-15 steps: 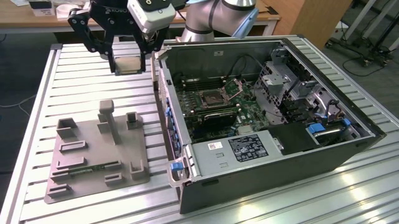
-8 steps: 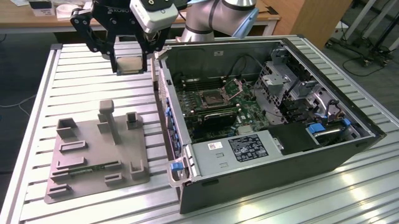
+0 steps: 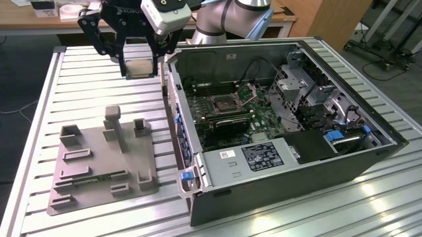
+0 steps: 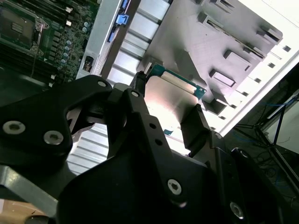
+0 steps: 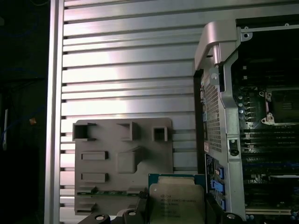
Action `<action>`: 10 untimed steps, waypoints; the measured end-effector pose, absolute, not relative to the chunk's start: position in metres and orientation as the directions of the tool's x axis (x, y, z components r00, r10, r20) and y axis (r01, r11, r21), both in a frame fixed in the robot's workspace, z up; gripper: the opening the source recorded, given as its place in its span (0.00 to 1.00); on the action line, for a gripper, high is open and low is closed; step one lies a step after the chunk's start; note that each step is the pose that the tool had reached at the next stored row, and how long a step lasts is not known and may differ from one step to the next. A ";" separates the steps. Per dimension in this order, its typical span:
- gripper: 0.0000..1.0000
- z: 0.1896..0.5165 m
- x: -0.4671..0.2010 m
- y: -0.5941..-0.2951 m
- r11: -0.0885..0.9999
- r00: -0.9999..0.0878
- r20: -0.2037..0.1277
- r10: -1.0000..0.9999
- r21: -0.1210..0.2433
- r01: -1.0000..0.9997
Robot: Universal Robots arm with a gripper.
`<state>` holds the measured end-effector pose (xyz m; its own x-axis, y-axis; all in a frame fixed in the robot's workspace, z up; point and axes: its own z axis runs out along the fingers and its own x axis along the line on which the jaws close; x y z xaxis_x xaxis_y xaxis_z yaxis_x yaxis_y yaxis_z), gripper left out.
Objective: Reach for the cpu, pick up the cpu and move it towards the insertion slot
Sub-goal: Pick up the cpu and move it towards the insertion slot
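In the exterior view the gripper (image 3: pixel 140 73) hangs above the slatted table (image 3: pixel 79 89), its 2 fingers clamped on the cpu (image 3: pixel 140 66). It is just beside the open computer case (image 3: pixel 290 182) and apart from the insertion slot (image 3: pixel 224 103). A grey holder (image 3: pixel 99 163) lies on the table. In the second wrist view the cpu (image 4: pixel 170 100) sits pinched between black fingers (image 4: pixel 194 123). In the first wrist view it shows in front of the holder's corner.

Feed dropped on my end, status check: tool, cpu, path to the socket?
Status: tool shut on cpu, held above the slatted table. CPU socket open inside the computer case. The case side wall stands between cpu and socket.
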<state>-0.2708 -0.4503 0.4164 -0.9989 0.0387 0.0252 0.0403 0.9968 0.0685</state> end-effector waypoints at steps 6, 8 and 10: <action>0.54 0.416 -0.268 -0.450 0.997 -0.999 0.025 0.039 0.068 0.040; 0.54 0.416 -0.267 -0.450 0.997 -0.999 0.025 0.039 0.069 0.040; 0.54 0.416 -0.265 -0.450 0.997 -0.999 0.025 0.039 0.068 0.040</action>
<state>-0.2654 -0.4503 0.4164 -0.9989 0.0387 0.0253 0.0403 0.9968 0.0684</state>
